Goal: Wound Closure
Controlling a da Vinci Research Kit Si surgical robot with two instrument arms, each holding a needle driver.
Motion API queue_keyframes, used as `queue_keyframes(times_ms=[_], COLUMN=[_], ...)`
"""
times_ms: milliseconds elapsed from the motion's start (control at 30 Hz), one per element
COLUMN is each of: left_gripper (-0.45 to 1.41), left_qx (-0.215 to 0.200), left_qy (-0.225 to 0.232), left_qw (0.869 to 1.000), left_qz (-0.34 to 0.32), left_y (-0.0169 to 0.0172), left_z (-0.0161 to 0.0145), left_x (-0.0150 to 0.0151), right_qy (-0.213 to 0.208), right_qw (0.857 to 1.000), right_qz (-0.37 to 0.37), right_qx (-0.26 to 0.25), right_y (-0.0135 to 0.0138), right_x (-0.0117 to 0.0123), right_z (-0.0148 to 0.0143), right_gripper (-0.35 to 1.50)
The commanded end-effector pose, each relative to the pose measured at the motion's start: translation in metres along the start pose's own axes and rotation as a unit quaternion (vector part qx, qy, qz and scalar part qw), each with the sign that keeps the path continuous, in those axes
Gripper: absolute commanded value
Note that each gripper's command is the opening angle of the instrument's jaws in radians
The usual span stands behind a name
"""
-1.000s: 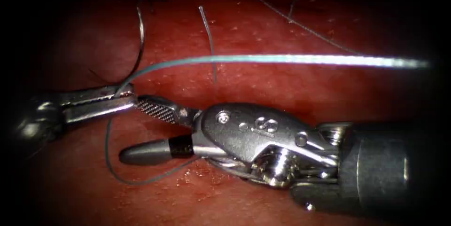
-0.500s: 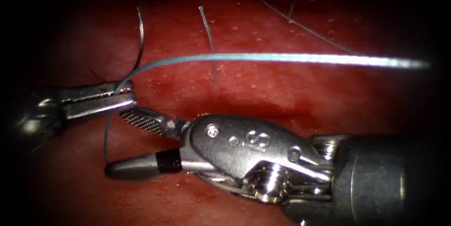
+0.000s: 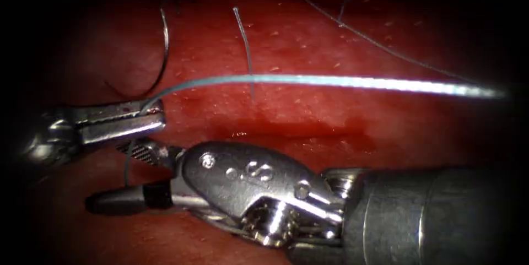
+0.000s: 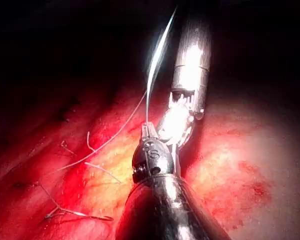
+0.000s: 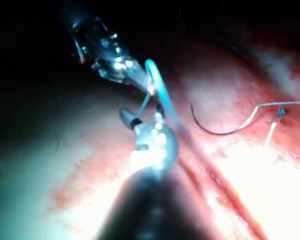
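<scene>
Endoscope view: your left tool [image 3: 144, 115] is clenched on the thread [image 3: 330, 82], which runs long and taut rightward from its tips. Your right tool [image 3: 129, 179], jaws parted and seemingly empty, sits just below them; the needle [image 3: 163, 50] lies free above, on the tissue [image 3: 330, 122].

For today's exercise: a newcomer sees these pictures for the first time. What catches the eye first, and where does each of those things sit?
The right arm's tool comes first: a large metal wrist low in the endoscope view, jaws open and holding nothing. Next is the bright thread, stretched across the tissue from the right edge to the left arm's tool, whose jaws are shut on it. The curved needle lies free on the tissue at upper left, with no tool on it.
</scene>
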Motion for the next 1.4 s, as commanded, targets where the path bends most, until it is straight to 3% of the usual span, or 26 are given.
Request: queue_keyframes(times_ms=[33,67,133,200,233,467,533,600,667,767,900,1067,1200,1400], left_gripper=[-0.45,-0.45,-0.45,-0.45,-0.45,-0.45,0.24,0.41,0.72,0.98,1.09,1.09,0.98,0.86], left_qx=[0.0,0.0,0.0,0.0,0.0,-0.001,-0.001,0.022,0.044,0.05,0.045,0.043,0.048,0.088], left_qy=[0.001,0.001,0.001,0.001,0.001,-0.001,-0.006,-0.014,-0.024,-0.047,-0.089,-0.14,-0.159,-0.182], left_qw=[1.0,1.0,1.0,1.0,1.0,1.0,1.0,1.0,0.999,0.998,0.995,0.985,0.977,0.961], left_qz=[0.0,0.0,0.0,0.0,0.0,-0.001,-0.008,-0.013,-0.016,-0.013,0.023,0.09,0.134,0.19], left_y=[-0.0001,-0.0001,-0.0001,0.0,0.0,-0.0001,-0.0003,-0.0006,-0.0007,-0.0004,0.0012,0.0036,0.0049,0.0058], left_z=[0.0006,0.0006,0.0006,0.0006,0.0006,0.0007,0.0009,0.0011,0.0013,0.0017,0.0025,0.004,0.0056,0.0084], left_x=[-0.0002,-0.0002,-0.0002,-0.0002,-0.0002,0.0,0.0003,0.0007,0.0012,0.002,0.0032,0.0051,0.0069,0.0088], right_qy=[0.003,0.006,0.012,0.017,0.019,0.001,-0.016,-0.025,-0.038,-0.06,-0.077,-0.097,-0.104,-0.112], right_qw=[1.0,1.0,1.0,1.0,0.999,0.997,0.995,0.994,0.993,0.99,0.986,0.981,0.979,0.977], right_qz=[0.002,0.002,0.004,0.016,0.019,0.024,0.023,0.021,0.019,0.003,-0.003,-0.005,-0.007,-0.012], right_qx=[-0.001,-0.003,-0.006,-0.014,-0.026,-0.076,-0.092,-0.104,-0.113,-0.128,-0.149,-0.165,-0.175,-0.179], right_y=[0.0,0.0,0.0,-0.0002,-0.0003,0.0002,0.0007,0.0011,0.0016,0.0027,0.0044,0.0063,0.0068,0.0064], right_x=[-0.0001,0.0001,0.0004,0.0003,0.0002,-0.0004,-0.001,-0.0018,-0.0027,-0.0039,-0.0048,-0.0056,-0.0065,-0.0067], right_z=[0.0007,0.0007,0.0006,0.0003,0.0,-0.0018,-0.0022,-0.0023,-0.0023,-0.0023,-0.0024,-0.0027,-0.0023,-0.0014], right_gripper=[1.04,1.03,0.74,-0.21,-0.35,-0.35,-0.35,-0.35,-0.35,-0.35,-0.35,-0.35,-0.35,-0.35])
